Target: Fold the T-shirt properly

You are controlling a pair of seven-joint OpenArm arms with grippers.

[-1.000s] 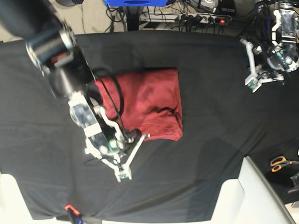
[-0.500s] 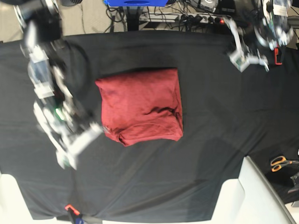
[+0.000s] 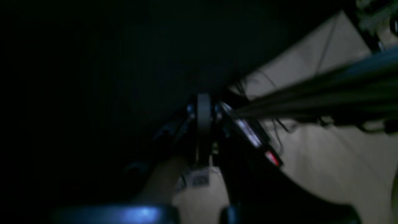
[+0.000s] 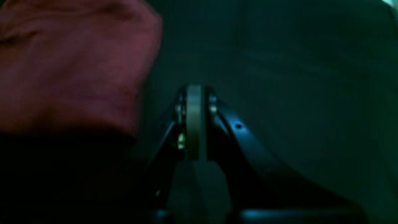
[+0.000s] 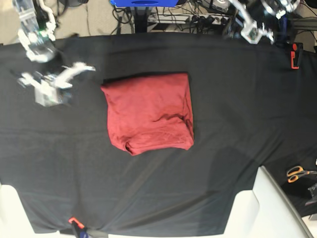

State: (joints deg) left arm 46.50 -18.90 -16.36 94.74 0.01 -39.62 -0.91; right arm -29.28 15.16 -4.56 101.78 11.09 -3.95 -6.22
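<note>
Gone from the shirt since a second ago: right gripper (image 5: 74, 68), then low over the garment's near-left corner, now up at the far-left of the cloth, blurred. Left gripper (image 5: 250, 32) likewise shifted, from the right side to the far edge.

Near field, base view: two pale rounded corners, hard-looking, overlapping the near edge of the black table cloth (image 5: 233, 124). One pair of scissors (image 5: 297, 173) with orange handles at the near right. One small orange-red item at the near-left edge, too small to identify.

Mid field: one T-shirt (image 5: 149, 112), maroon, thin soft knit, folded to a rough rectangle. Far and right edges straight; near-left corner rounded and lumpy; a dark crease near the right side. Flat on the cloth, well to the right of the right gripper and nearer than it, not touching. Well apart from the left gripper too.

Right wrist view: right gripper (image 4: 193, 93) with fingers pressed together, nothing between them. Shirt (image 4: 71, 65) to its upper left, blurred.

Far field: left wrist view very dark; left gripper (image 3: 203, 102) with fingers together, empty. Beyond it pale floor and cables. One red clamp-like item (image 5: 294, 55) at far right of base view.
</note>
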